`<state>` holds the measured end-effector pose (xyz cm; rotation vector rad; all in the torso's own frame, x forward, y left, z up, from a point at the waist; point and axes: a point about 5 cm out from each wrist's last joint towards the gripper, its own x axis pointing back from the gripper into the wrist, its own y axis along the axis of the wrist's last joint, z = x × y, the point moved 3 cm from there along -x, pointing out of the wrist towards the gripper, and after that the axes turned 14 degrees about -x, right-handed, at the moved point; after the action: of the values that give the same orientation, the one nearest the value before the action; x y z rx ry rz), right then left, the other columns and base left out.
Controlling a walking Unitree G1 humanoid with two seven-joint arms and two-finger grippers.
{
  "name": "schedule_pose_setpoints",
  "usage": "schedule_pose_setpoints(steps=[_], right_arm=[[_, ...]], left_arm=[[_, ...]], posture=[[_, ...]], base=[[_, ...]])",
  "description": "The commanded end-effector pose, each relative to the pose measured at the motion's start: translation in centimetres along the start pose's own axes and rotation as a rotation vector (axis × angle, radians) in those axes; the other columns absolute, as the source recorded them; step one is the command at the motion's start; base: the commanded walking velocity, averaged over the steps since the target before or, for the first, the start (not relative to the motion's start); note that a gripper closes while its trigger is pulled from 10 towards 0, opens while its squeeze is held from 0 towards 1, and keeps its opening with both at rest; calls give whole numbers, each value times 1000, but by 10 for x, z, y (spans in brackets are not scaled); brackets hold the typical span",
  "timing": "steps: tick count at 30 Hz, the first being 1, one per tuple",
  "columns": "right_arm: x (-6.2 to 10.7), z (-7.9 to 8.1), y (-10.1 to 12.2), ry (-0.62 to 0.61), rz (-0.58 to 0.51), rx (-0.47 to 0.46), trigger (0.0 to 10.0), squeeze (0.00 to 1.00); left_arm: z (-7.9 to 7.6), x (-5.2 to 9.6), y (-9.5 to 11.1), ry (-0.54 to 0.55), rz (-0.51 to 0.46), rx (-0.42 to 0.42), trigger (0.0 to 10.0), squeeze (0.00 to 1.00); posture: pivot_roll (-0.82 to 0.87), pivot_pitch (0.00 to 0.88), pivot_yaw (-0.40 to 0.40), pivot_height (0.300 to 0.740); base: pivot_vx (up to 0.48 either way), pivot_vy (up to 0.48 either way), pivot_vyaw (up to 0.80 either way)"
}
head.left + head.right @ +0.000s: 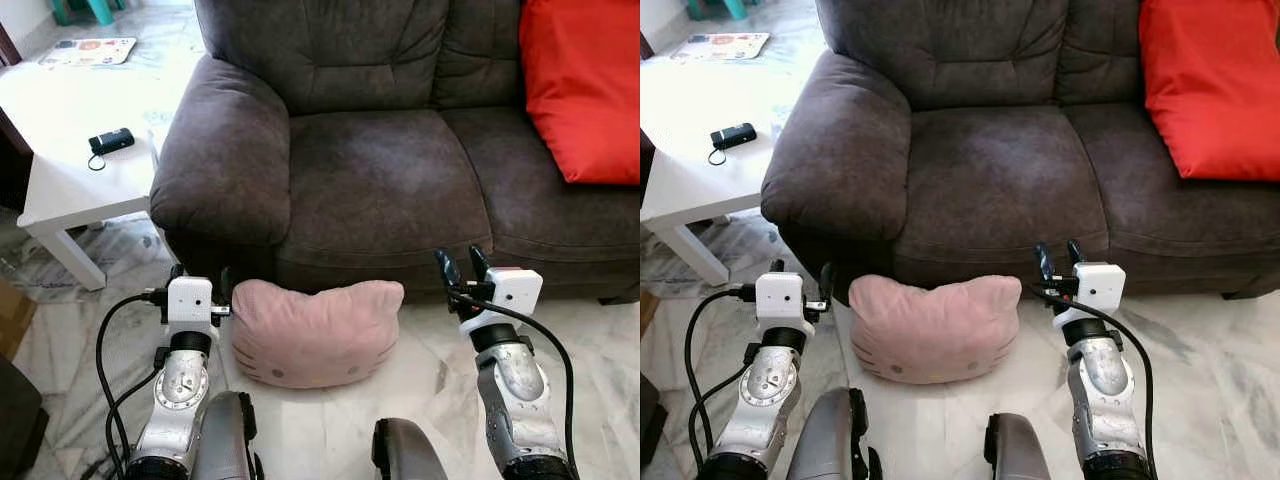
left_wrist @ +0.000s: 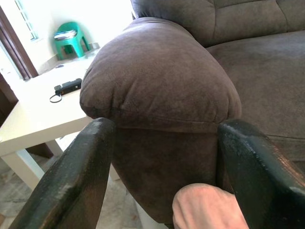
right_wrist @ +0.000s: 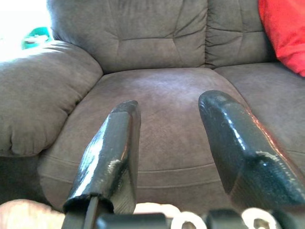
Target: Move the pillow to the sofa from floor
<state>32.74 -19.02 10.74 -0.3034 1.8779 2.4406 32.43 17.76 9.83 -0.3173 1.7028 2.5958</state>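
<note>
The red cushion [image 1: 580,85] ran off the right edge. The sofa [image 1: 380,170] was cut off along the far edge. The small black object [image 1: 110,141] on the desk [image 1: 70,180] was too small to identify.

Head stereo (wrist cameras) toward sofa [image 1: 400,170]

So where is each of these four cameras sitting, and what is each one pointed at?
Left eye view: on the head, looking forward and down at the pink pillow on the floor before the sofa; both arms show, left pincer and right pincer flanking it.
Right eye view: the other eye of the pair, same scene.
Left wrist view: along its open fingers at the sofa armrest and white table.
Right wrist view: along its open fingers at the seat cushion.
All share the sofa.
</note>
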Motion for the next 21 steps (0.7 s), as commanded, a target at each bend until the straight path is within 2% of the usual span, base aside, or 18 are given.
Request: schedule_pose_setpoints(steps=[1,4,21], right_arm=[[-1,-1,2,-10,-1,0,10000,0],[-1,-1,2,-6,-2,3,10000,0],[-1,-1,0,-11,7,0,10000,0]], left_arm=[[1,2,-6,-1,29,5,10000,0],[1,2,-6,-1,32,7,10000,0],[1,2,-7,-4,38,7,10000,0]], posture=[[-95,155,-11,591],[-95,156,-11,576],[-93,164,-9,571]], base=[[0,0,0],[0,0,0],[0,0,0]])
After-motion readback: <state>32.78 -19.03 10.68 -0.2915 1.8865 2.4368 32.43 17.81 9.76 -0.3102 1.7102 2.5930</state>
